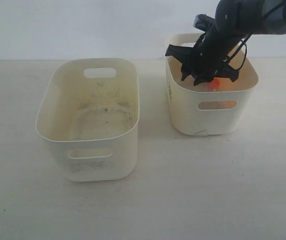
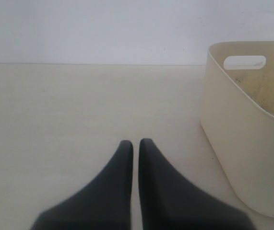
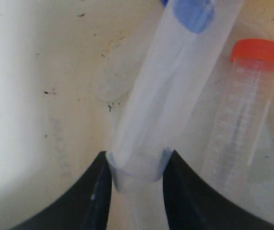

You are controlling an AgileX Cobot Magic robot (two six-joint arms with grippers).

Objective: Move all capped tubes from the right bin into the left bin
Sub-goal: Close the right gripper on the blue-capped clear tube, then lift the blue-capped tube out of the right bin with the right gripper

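Right gripper is down inside the right bin, and my jaws are pinched narrow around a blue-capped tube, gripping it near the end away from its cap. So I have one tube in hand, low in the bin and, as I judge it, not yet lifted out. Just beside it lies an orange-capped tube, close enough that I'd guess it may get nudged as I rise. I catch a sliver of more blue at the frame's edge, but I can't count what else is in there; my own arm hides most of the bin floor in the exterior view. Over in the left bin I see only dark grime on the floor and no tubes, so by my reckoning nothing is delivered and the whole batch is left to move. Now the room: the near wall and rim of the right bin stand around me, so going straight up looks like the cleanest way out. Between the two bins is a strip of bare table, and the left bin's mouth is wide and unobstructed, an easy drop target. My left gripper sits with its fingers pressed nearly together, holding nothing, over bare table next to the left bin's outer wall, clear of my crossing path.
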